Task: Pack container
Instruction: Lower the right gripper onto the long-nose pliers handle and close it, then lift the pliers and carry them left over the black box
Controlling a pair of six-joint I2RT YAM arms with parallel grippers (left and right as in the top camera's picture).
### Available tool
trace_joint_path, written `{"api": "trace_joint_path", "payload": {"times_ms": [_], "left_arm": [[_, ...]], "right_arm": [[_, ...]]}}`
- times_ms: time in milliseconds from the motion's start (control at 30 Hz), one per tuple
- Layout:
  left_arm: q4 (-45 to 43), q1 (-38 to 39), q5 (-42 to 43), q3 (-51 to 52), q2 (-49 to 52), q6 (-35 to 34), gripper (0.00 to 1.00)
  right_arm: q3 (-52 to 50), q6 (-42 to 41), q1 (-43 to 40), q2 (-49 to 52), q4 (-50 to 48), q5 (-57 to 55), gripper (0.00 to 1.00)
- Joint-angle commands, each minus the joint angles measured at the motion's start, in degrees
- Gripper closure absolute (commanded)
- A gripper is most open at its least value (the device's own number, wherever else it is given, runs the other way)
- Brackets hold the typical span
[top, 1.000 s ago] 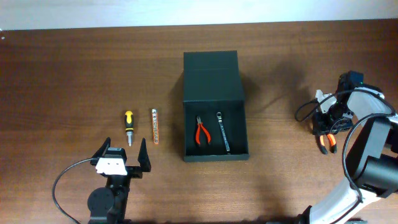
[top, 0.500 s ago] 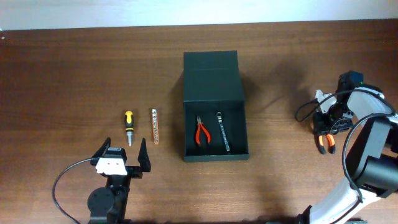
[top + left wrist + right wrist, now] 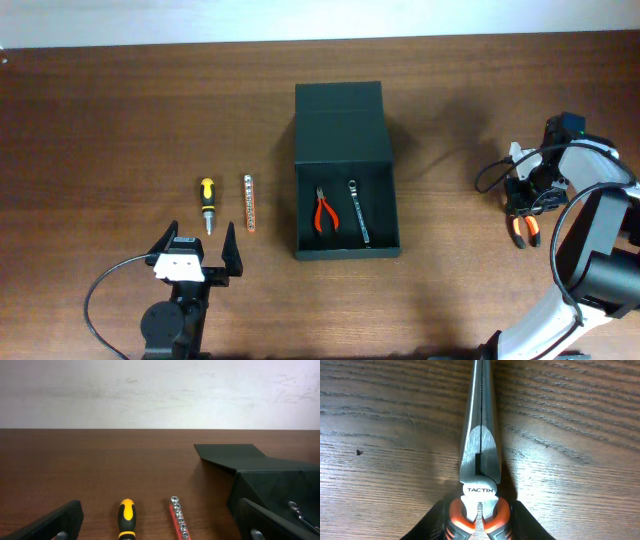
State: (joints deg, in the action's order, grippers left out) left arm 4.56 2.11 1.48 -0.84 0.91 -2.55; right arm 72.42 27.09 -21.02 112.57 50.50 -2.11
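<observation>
Right hand [image 3: 479, 516]: astride long-nose pliers [image 3: 479, 450] handles; cannot tell if grasping; squeeze centred, lift level
Left hand [image 3: 197, 240]: released, wide

Matte cardboard container [image 3: 340, 130] on grained wooden table [image 3: 120, 120].

R wrist cam: long-nose pliers [image 3: 479, 455] handles run off bottom edge; can't tell if right gripper [image 3: 479, 527] pinches them. Overhead, well right of container [image 3: 340, 110], I see just orange grip ends. L cam crops container's right side.
</observation>
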Motion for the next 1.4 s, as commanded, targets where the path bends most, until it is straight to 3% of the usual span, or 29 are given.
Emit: {"api": "trace_joint_path", "payload": {"times_ms": [0, 833, 1167, 1367], "left_arm": [[0.2, -0.4, -0.4, 0.3, -0.2, 1.1, 0.01], [0.2, -0.4, -0.4, 0.3, -0.2, 1.1, 0.01], [0.2, -0.4, -0.4, 0.3, -0.2, 1.1, 0.01], [0.2, -0.4, -0.4, 0.3, -0.2, 1.1, 0.01]], "right_arm": [[-0.5, -1.1, -0.4, 1.4, 0.0, 0.2, 0.68], [2.1, -6.2, -0.4, 1.4, -0.9, 0.2, 0.78], [8.6, -8.2, -0.4, 1.4, 0.7, 0.9, 0.81], [16.7, -8.2, -0.3, 1.4, 4.1, 7.1, 0.82]]}}
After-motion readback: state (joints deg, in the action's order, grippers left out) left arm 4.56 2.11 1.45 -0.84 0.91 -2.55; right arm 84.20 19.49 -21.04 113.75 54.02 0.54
